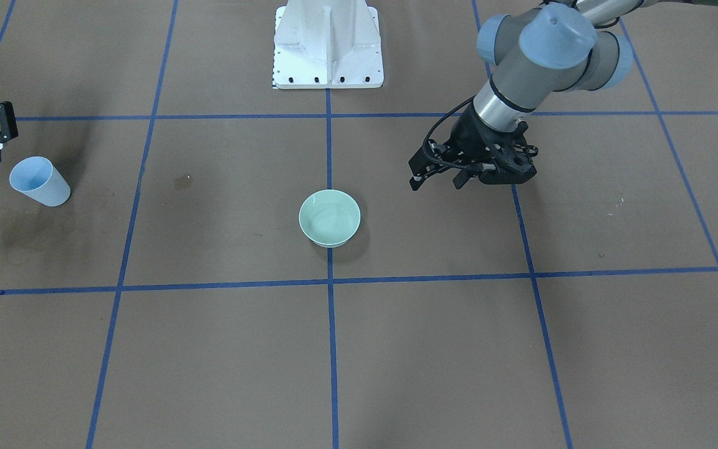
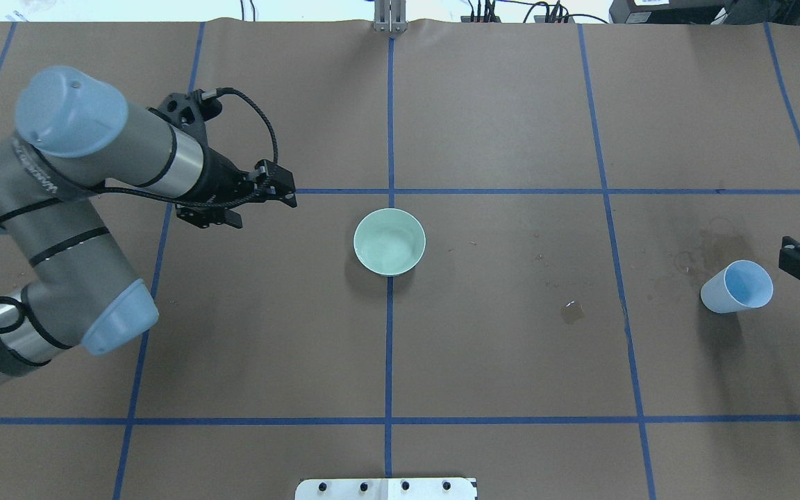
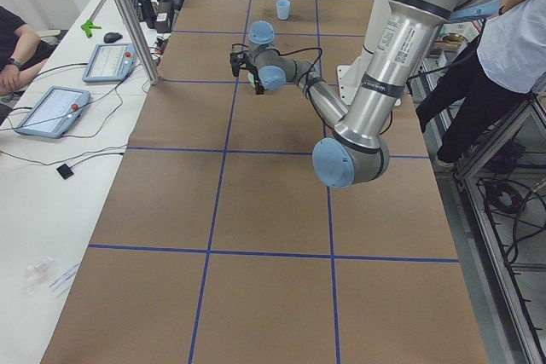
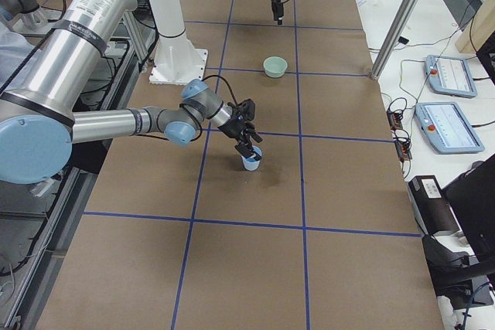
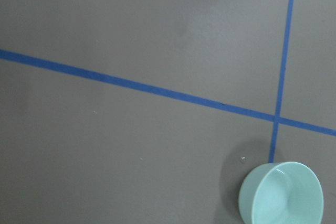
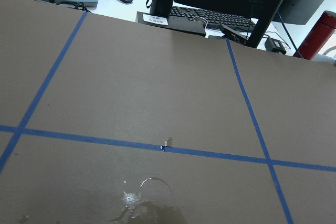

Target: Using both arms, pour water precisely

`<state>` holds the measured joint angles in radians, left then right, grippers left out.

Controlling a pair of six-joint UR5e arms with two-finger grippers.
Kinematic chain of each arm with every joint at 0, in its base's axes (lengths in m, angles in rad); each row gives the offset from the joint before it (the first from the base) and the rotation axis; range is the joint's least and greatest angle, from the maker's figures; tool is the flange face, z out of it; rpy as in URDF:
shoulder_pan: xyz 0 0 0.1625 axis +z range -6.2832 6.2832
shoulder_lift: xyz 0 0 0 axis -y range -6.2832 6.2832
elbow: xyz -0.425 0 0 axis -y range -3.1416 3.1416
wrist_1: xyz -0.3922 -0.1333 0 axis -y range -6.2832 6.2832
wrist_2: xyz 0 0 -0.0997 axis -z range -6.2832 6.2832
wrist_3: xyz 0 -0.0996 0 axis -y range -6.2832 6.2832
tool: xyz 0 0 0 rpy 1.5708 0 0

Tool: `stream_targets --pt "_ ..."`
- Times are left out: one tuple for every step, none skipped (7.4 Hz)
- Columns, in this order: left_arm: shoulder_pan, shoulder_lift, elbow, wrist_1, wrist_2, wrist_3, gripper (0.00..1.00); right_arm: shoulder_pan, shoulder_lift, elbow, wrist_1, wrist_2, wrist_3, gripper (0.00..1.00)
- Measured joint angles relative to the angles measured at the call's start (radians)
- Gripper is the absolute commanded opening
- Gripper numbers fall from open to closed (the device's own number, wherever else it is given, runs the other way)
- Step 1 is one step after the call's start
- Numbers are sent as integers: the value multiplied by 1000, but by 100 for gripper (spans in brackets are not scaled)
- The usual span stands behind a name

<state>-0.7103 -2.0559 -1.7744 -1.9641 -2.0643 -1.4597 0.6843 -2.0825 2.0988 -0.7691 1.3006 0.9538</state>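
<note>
Cup ungripped, right gripper at its 2 o'clock, jaws apart; left gripper, jaws apart, at 10 o'clock of bowl; pour seemingly pending.

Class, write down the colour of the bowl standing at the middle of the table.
The bowl is a pale mint green, and it shows best in the overhead exterior view.

Opposed steep views, bowl in both; two distant table-end views; two close wrist views.
</note>
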Motion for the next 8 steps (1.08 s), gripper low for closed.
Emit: stream_targets --pt "27 -61 45 -1 24 -31 100 147 45 -34 -1 174 -120 100" --pt "42 -122 106 -2 36 -47 100 299 105 -98 -5 358 -225 100" --pt "52 -160 154 -6 46 -52 100 438 168 -167 -24 536 -307 100" --pt "66 -180 192 -10 60 -52 100 551 229 -217 -85 685 -385 100" --pt "87 -200 234 -22 78 -51 100 646 290 -243 -202 802 -480 100" --pt "110 -216 274 -38 95 -51 100 712 348 -253 -339 883 -568 100" --pt "129 -225 304 -55 110 -50 99 757 399 -256 -473 943 -642 100" --pt "144 -230 324 -69 119 -50 87 784 432 -257 -571 982 -699 100"
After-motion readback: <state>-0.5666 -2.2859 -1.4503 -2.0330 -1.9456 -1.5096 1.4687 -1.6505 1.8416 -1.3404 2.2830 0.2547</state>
